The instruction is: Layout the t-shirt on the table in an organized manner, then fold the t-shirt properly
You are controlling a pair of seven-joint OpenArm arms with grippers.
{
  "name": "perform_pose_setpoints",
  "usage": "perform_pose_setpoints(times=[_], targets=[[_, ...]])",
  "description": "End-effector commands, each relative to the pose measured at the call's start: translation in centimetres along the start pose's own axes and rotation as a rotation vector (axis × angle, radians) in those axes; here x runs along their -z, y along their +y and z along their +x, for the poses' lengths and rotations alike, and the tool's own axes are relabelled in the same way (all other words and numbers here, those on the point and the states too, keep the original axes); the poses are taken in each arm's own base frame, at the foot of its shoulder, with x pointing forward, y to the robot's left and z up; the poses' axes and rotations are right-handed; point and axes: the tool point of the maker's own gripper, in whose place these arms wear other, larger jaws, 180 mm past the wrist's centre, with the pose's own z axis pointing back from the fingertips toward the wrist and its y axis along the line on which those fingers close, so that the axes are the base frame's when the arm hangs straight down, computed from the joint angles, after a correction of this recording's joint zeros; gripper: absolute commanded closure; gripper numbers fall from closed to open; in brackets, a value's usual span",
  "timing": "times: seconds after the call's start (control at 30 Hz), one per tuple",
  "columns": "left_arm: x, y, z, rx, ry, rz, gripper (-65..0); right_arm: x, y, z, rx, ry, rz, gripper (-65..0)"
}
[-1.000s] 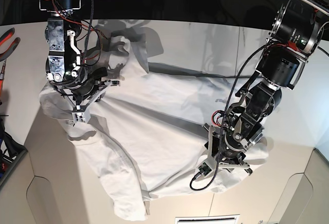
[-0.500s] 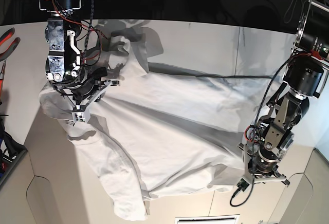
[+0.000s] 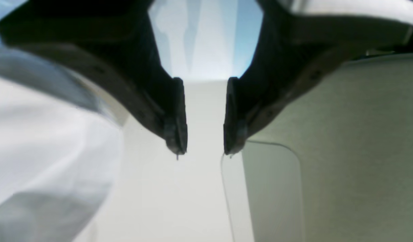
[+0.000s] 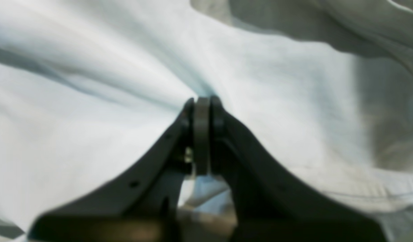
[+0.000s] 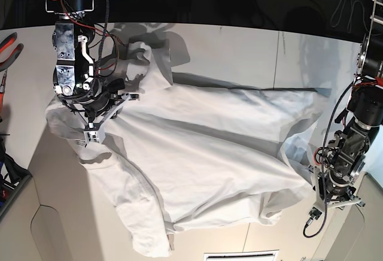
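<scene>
T-shirt (image 5: 197,153): one only, white and wrinkled, spread across my one off-white desk (image 5: 239,48). I have two sets of fingers. My right fingers (image 4: 202,111) are pressed together on a pinch of its cloth near one end, and creases fan out from the nip. My left fingers (image 3: 202,148) stand parted with nothing between them, over bare desk just past the shirt's other edge, which lies beside them. No writing or label reads clearly, though the wrist views are blurred.
</scene>
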Motion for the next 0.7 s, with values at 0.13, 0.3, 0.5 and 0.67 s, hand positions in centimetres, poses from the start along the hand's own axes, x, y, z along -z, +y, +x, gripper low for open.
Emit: perform_pose_setpoints(times=[0.13,0.3,0.5,0.67], targets=[[0.1,4.9,0.9,-0.136,-0.010,-0.015,-21.8,-1.1,-0.4,0.6,-0.039,0.019,-0.017,-1.1],[-1.7,4.1,3.6,-0.343,-0.061,-0.257,-21.7,-4.5,-0.4,6.2,-0.065,-0.151,-0.037,-1.1],[-8.0,0.2,9.6,-0.631,-0.212,-0.755,-21.7,-7.8,-0.3,9.6,-0.085,-0.257,-0.055,-1.0],[-12.0,-3.8,8.9,-0.751,-0.175,-0.973,-19.9,-7.9,-0.3,9.6,-0.086,-0.259,-0.056,0.0]])
